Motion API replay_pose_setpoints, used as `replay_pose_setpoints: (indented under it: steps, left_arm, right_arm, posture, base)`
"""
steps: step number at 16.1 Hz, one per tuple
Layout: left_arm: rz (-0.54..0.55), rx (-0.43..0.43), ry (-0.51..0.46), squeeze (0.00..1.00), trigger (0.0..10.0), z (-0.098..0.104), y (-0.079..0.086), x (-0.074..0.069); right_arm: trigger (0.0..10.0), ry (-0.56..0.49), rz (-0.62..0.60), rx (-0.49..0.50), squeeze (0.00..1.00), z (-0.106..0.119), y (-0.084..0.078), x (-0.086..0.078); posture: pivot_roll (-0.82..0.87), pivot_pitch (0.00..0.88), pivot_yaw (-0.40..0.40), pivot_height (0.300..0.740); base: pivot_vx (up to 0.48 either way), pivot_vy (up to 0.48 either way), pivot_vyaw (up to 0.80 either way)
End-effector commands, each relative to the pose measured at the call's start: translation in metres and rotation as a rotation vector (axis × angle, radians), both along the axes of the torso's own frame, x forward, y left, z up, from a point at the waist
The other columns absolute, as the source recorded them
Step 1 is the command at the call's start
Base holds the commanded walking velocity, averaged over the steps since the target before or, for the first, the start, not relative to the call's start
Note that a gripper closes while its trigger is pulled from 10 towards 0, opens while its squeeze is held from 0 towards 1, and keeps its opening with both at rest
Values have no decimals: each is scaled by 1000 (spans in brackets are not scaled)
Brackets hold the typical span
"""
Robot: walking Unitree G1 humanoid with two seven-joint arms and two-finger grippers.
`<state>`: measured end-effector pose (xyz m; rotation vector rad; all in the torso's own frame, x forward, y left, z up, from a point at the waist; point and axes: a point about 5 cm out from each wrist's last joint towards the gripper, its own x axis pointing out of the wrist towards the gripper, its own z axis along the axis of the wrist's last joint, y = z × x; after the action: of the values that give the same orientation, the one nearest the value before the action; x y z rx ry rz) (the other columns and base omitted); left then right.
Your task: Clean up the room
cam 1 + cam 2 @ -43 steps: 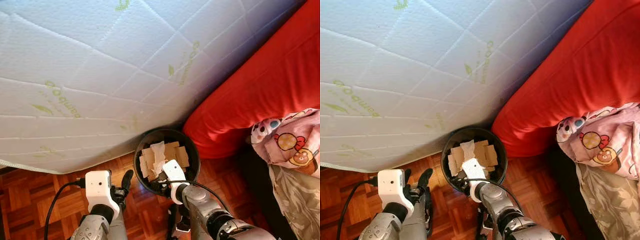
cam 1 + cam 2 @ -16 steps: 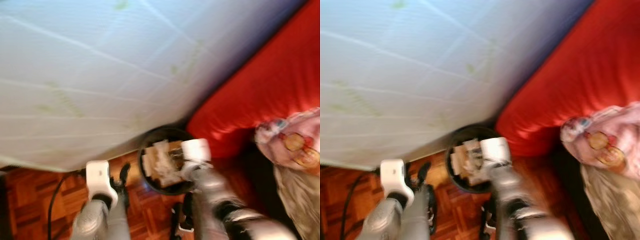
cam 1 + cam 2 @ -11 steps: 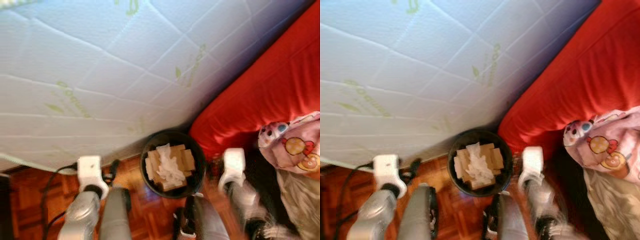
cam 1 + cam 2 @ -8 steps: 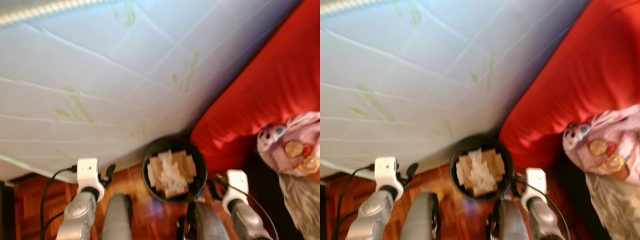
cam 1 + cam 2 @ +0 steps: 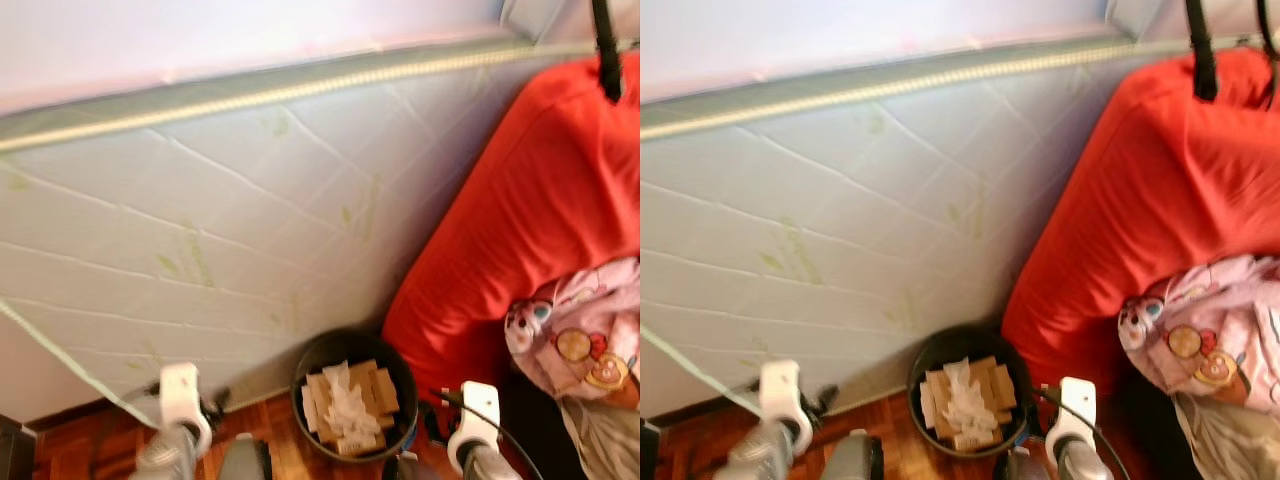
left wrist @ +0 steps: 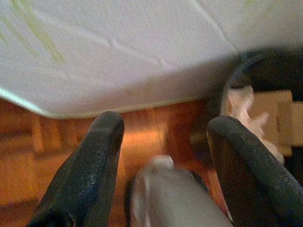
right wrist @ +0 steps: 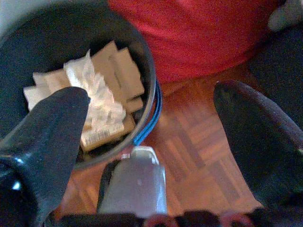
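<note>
**Bin loaded, both arms drawn back**

Against the foot of the upright mattress (image 5: 230, 230) stood the black waste bin (image 5: 310, 365), wedged between that quilted white surface and the red cushion (image 5: 520, 220) on its other side. It held several flat brown card pieces (image 5: 372, 388) with a crumpled white tissue (image 5: 347, 400) lying on top, all sitting below the rim. A pink patterned cloth (image 5: 580, 335) lay against the red cushion, apart from the bin.

Both arms were low at the bottom edge of the head views. The left gripper (image 6: 163, 142) hung over the wooden floor (image 7: 189, 142) just beside the bin, its fingers spread apart and holding nothing. The right gripper (image 7: 147, 123) hovered near the bin's rim on the cushion side, fingers likewise wide apart and empty.

The step in hand looked like moving on from the bin to find the next piece of clutter. Doing that well would mean keeping both arms tucked clear of the rim so the bin is not tipped, and steadying the head before choosing a target, since the views were soft with blur.
</note>
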<state>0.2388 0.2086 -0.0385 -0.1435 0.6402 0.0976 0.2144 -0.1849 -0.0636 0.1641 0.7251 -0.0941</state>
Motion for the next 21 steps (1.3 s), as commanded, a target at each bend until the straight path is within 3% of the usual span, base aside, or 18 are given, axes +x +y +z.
replay_pose_setpoints:
  steps: [1,4,7,14,21]
  left_arm:
    - [-2,-3,14,0,10000,-2,-2,-1]
    - [-39,-5,91,0,10000,-15,-14,-12]
    - [-31,2,148,0,10000,-26,-14,-27]
    - [-2,12,225,0,10000,-40,-10,-52]
    - [-25,16,292,0,10000,-53,-26,-74]
  right_arm:
    - [10000,47,14,-4,0,-6,-1,-9]
    - [10000,119,-38,5,0,-15,-3,-25]
    - [10000,209,2,20,0,-27,5,-46]
    - [10000,224,54,10,0,-29,6,-51]
    - [10000,246,144,17,0,-35,13,-67]
  posture:
    - [39,0,-39,646]
    - [43,0,-59,646]
    - [58,15,-83,646]
    - [67,16,-84,646]
    - [79,10,-85,656]
  base:
    - [0,0,0]
    - [0,0,0]
    - [0,0,-631]
    - [0,0,-709]
    - [0,0,0]
